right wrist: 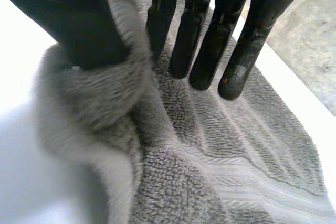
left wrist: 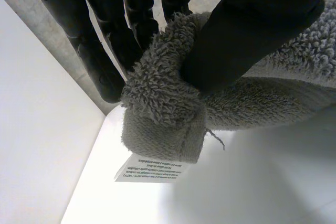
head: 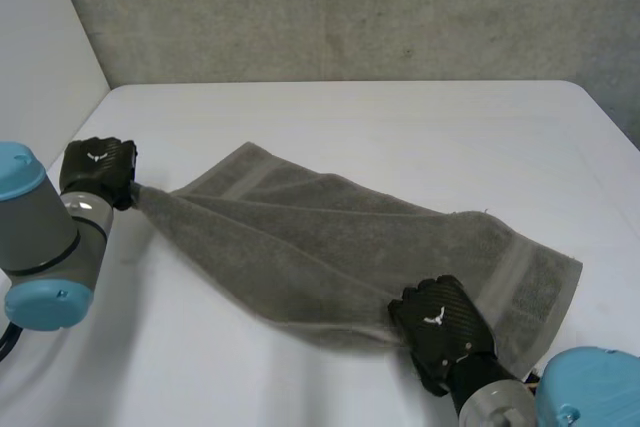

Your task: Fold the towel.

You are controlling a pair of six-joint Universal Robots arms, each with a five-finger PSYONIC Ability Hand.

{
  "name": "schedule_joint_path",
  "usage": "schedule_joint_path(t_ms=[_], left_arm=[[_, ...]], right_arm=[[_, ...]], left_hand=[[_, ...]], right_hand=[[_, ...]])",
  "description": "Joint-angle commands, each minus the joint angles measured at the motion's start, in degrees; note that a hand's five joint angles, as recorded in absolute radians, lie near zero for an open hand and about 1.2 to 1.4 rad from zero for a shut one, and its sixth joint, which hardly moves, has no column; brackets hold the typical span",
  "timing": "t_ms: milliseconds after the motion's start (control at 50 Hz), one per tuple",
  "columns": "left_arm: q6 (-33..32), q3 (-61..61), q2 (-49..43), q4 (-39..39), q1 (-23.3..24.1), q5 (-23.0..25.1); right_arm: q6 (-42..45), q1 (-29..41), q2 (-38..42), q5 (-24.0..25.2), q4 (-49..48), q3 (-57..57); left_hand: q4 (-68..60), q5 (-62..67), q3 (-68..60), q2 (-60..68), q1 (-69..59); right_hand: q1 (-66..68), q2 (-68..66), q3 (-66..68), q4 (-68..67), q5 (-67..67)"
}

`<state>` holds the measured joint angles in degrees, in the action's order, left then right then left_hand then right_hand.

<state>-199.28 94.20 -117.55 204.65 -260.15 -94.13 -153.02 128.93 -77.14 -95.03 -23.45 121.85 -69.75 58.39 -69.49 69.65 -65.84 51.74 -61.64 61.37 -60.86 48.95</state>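
grey towel (head: 330, 237) lies slantwise on white table (head: 400, 117), pulled out between both hands | left hand (head: 97, 172) at towel's left end corner, thumb and fingers clamped on it, white care label (left wrist: 152, 169) hanging below that corner | right hand (head: 440, 327) at towel's near long edge, thumb and fingers pinching a raised fold of it
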Motion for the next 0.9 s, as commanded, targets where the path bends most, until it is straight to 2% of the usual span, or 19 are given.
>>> schedule_joint_path(t_ms=[20,120,200,240,260,280,320,380,420,520,620,700,780,800,820,840,860,880,900], left_arm=[[-0.05,1.34,1.01,-1.01,0.09,-0.09],[-0.05,2.84,4.09,-4.79,0.52,0.00],[-0.05,4.94,8.46,-12.32,1.40,0.00],[-0.05,5.64,10.48,-16.00,1.66,-0.09],[-0.05,6.43,12.50,-20.04,1.93,-0.09],[-0.05,6.44,12.52,-20.08,1.93,-0.09],[-0.23,8.01,16.02,-28.22,2.37,-0.09],[-0.23,8.90,17.27,-31.77,2.81,0.09],[-0.05,9.95,18.58,-36.50,4.56,0.70],[-0.05,9.78,17.45,-37.49,8.86,0.53],[-0.23,5.38,10.77,-34.23,10.63,0.09],[-0.23,-6.00,4.46,-29.68,10.81,-0.70],[-0.49,-17.38,1.19,-27.47,11.16,-2.20],[-0.58,-23.91,0.05,-26.07,11.16,-3.24],[-0.49,-31.28,-1.17,-24.15,11.25,-3.95],[-0.49,-31.35,-1.19,-24.13,11.25,-3.96],[-0.06,-38.05,-2.06,-21.52,11.25,-4.30],[0.03,-44.04,-3.02,-18.44,11.33,-4.39],[0.04,-44.10,-3.03,-18.41,11.34,-4.40]], right_arm=[[-0.09,-6.04,-6.16,0.54,0.59,-0.90],[-0.09,-10.53,-11.35,1.51,2.43,-2.22],[1.05,-13.62,-14.09,3.53,6.04,-4.51],[3.42,-18.08,-15.92,6.42,12.86,-7.22],[3.43,-18.10,-15.93,6.43,12.90,-7.24],[3.43,-18.10,-15.93,6.43,12.90,-7.24],[6.23,-24.83,-17.16,10.63,22.60,-10.82],[7.47,-27.24,-17.16,12.67,26.61,-12.16],[9.48,-30.83,-17.08,16.52,32.91,-14.08],[11.60,-32.34,-12.88,20.05,36.54,-15.84],[13.54,-32.08,-4.95,19.88,36.10,-20.42],[14.77,-31.99,-0.47,19.79,33.47,-27.54],[14.07,-31.99,3.48,18.22,24.01,-39.36],[13.71,-31.90,4.01,16.91,19.45,-43.58],[13.71,-31.90,4.02,16.89,19.40,-43.62],[13.01,-31.64,4.28,15.41,14.36,-47.36],[13.01,-31.64,4.28,15.40,14.31,-47.40],[12.05,-30.94,4.37,14.53,9.17,-50.36],[10.65,-30.06,4.46,13.91,2.59,-52.57]], left_hand=[[-10.25,11.61,-10.51,10.35,-14.16],[-10.25,11.61,-10.51,10.35,-14.16],[-10.25,11.61,-10.51,10.35,-14.16],[-10.25,11.61,-10.51,10.35,-14.16],[-10.25,11.61,-10.51,10.35,-14.16],[-10.25,11.61,-10.51,10.35,-14.16],[-10.25,11.61,-10.51,10.35,-14.16],[-10.25,11.61,-10.51,10.35,-14.16],[-10.25,11.61,-10.51,10.35,-14.16],[-10.25,11.61,-10.51,10.35,-14.16],[-10.25,11.61,-10.51,10.35,-14.16],[-10.25,11.61,-10.51,10.35,-14.16],[-10.25,11.61,-10.51,10.35,-14.16],[-10.25,11.61,-10.51,10.35,-14.16],[-10.25,11.61,-10.51,10.35,-14.16],[-10.25,11.61,-10.51,10.35,-14.16],[-10.25,11.61,-10.51,10.35,-14.16],[-10.25,11.61,-10.51,10.35,-14.16],[-10.25,11.61,-10.51,10.35,-14.16]], right_hand=[[28.26,-18.36,18.63,-19.14,21.05],[28.26,-18.36,18.63,-19.14,21.05],[28.26,-18.36,18.63,-19.14,21.05],[28.26,-18.36,18.63,-19.14,21.05],[28.26,-18.36,18.63,-19.14,21.05],[28.26,-18.36,18.63,-19.14,21.05],[28.26,-18.36,18.63,-19.14,21.05],[28.26,-18.36,18.63,-19.14,21.05],[28.26,-18.36,18.63,-19.14,21.05],[28.26,-18.36,18.63,-19.14,21.05],[28.26,-18.36,18.63,-19.14,21.05],[28.26,-18.36,18.63,-19.14,21.05],[28.26,-18.36,18.63,-19.14,21.05],[28.26,-18.36,18.63,-19.14,21.05],[28.26,-18.36,18.63,-19.14,21.05],[28.26,-18.36,18.63,-19.14,21.05],[28.26,-18.36,18.63,-19.14,21.05],[28.26,-18.36,18.63,-19.14,21.05],[28.26,-18.36,18.63,-19.14,21.05]])
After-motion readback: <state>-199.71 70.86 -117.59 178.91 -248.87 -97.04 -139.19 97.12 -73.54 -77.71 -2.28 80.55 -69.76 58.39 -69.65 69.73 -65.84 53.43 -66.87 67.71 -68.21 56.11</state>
